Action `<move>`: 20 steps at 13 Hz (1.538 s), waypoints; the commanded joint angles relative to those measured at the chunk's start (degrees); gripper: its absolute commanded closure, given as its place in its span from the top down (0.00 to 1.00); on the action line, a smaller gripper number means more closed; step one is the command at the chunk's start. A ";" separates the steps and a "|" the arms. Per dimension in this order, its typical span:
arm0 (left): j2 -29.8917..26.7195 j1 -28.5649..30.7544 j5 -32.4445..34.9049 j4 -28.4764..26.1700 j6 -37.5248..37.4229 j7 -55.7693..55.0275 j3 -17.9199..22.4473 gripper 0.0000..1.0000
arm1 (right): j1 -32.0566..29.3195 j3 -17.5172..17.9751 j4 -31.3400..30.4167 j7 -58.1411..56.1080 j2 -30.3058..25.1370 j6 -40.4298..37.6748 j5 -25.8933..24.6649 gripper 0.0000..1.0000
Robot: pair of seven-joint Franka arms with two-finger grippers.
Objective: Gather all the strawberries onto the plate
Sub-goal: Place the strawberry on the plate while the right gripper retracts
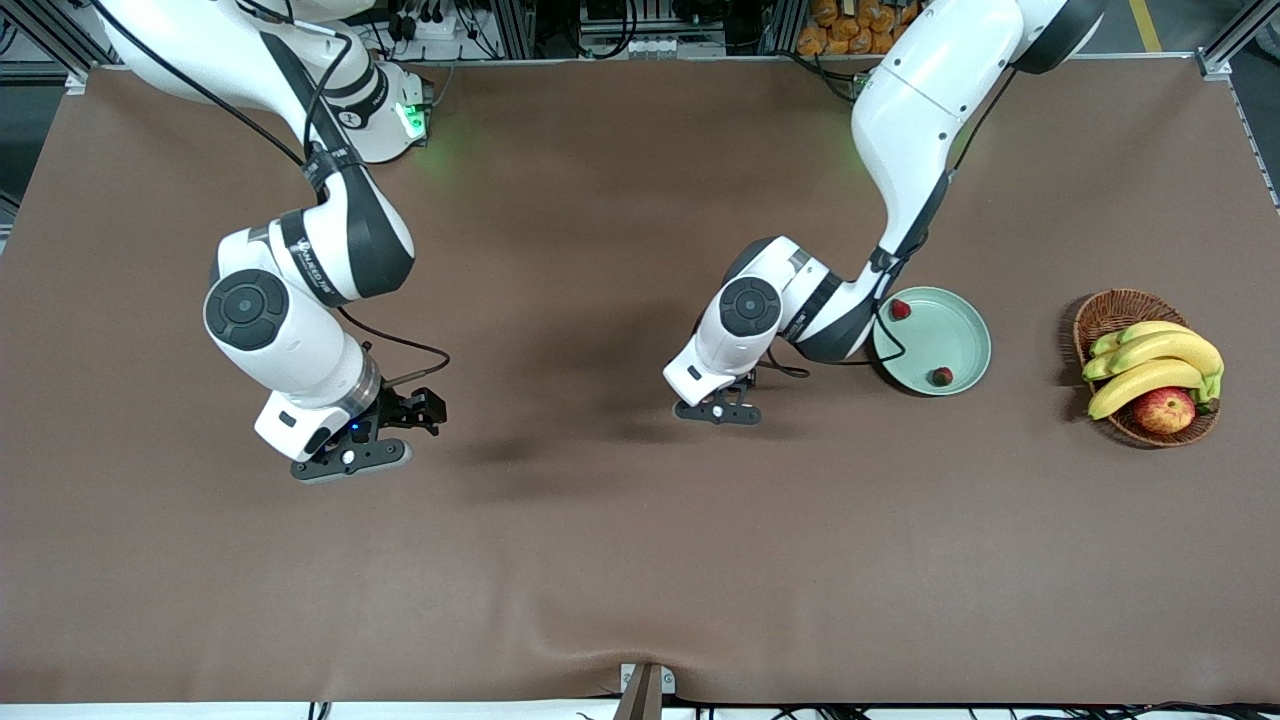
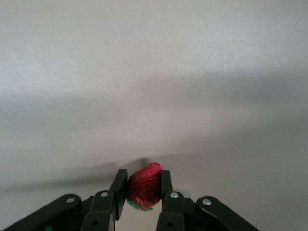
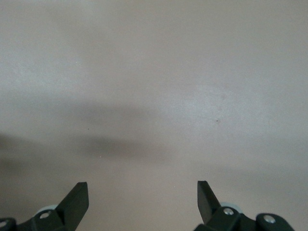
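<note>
**Strawberry being gripped beside the plate**

Strawberry (image 2: 144,188) number three is being held clamped between the fingers of the left gripper (image 1: 716,410), low over the brown tablecloth (image 1: 600,560), near the plate (image 1: 955,345). Two strawberries are being kept in that plate: one (image 1: 900,309) by its farther rim, one (image 1: 941,376) by its nearer rim. The right gripper (image 3: 143,202) is being held spread wide, grasping nothing, over bare cloth toward the right arm's end, waiting.
</note>
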 commanded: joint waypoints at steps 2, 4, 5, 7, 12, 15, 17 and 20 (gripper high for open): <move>-6.57 3.25 1.72 -2.51 -7.06 -0.47 0.25 0.06 | -1.49 1.06 -1.39 -1.42 -1.21 -0.02 0.90 1.00; -10.18 6.24 1.81 -5.23 -8.04 -0.46 -0.02 0.05 | -2.28 1.06 -1.39 -3.96 -1.13 -0.02 0.81 1.00; -11.59 7.47 1.81 -6.29 -8.13 -0.46 -0.02 0.04 | -2.63 1.06 -1.39 -5.54 -1.21 -0.02 0.90 1.00; -14.05 10.89 1.81 -8.32 -9.00 1.11 -0.28 0.06 | -3.42 1.06 -1.30 -8.44 -2.00 -1.50 0.81 1.00; -22.13 18.11 1.72 -17.09 -11.03 8.67 -0.55 0.08 | -9.84 1.24 -0.68 -13.03 -8.67 -9.84 0.90 1.00; -25.65 21.97 1.72 -22.02 -11.03 11.56 -0.55 0.11 | -11.86 1.07 -0.68 -12.94 -13.24 -17.05 4.40 1.00; -26.97 25.05 1.63 -25.10 -10.94 14.73 -0.72 0.13 | -10.04 -2.95 -0.42 -12.94 -14.83 -20.74 6.51 1.00; -28.21 27.33 1.54 -28.62 -10.33 15.96 -0.72 0.16 | -3.26 -12.73 -0.42 -13.03 -19.83 -26.02 8.37 1.00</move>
